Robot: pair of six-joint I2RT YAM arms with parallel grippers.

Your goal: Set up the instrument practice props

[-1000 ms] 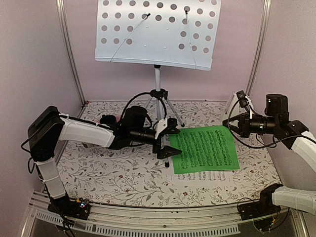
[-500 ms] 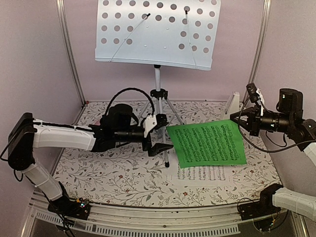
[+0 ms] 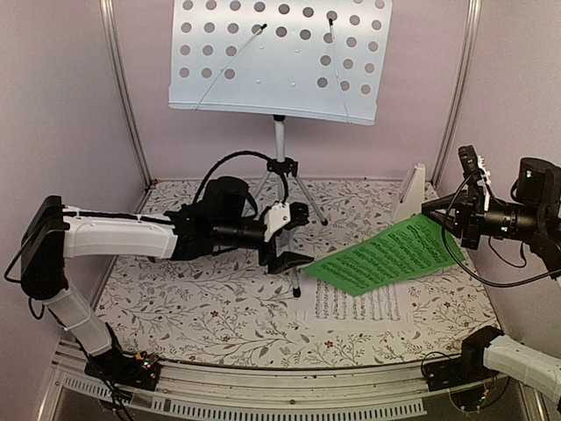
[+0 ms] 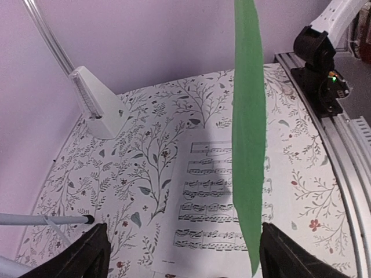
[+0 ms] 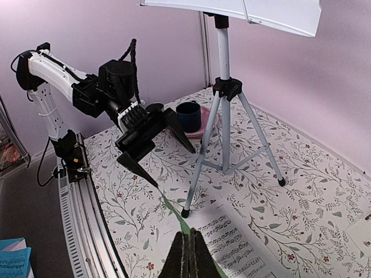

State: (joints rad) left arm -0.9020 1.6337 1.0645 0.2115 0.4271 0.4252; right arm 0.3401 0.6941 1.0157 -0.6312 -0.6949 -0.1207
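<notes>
My right gripper (image 3: 445, 226) is shut on the right edge of the green sheet (image 3: 386, 256) and holds it tilted above the table, its left end hanging low. Edge-on, the green sheet (image 4: 249, 145) shows as a narrow strip in the left wrist view. My left gripper (image 3: 302, 237) stands open at that low end, and the tip of the sheet lies just inside its right finger (image 4: 290, 258). The white sheet (image 3: 359, 307) lies flat on the table beneath. The white music stand (image 3: 280, 61) stands behind on its tripod (image 5: 223, 92). The white metronome (image 3: 410, 193) sits at the back right.
A dark blue cup (image 5: 188, 116) on a pink plate (image 5: 206, 124) sits behind the left arm, left of the tripod. A tripod foot (image 5: 184, 212) rests by the white sheet's corner. Purple walls and metal posts (image 3: 123, 88) close in the floral table (image 3: 193, 307).
My right gripper has risen and drawn right with the green sheet, lifting it off the white sheet into a slant. My left gripper backed left, then came up to the sheet's low end.
</notes>
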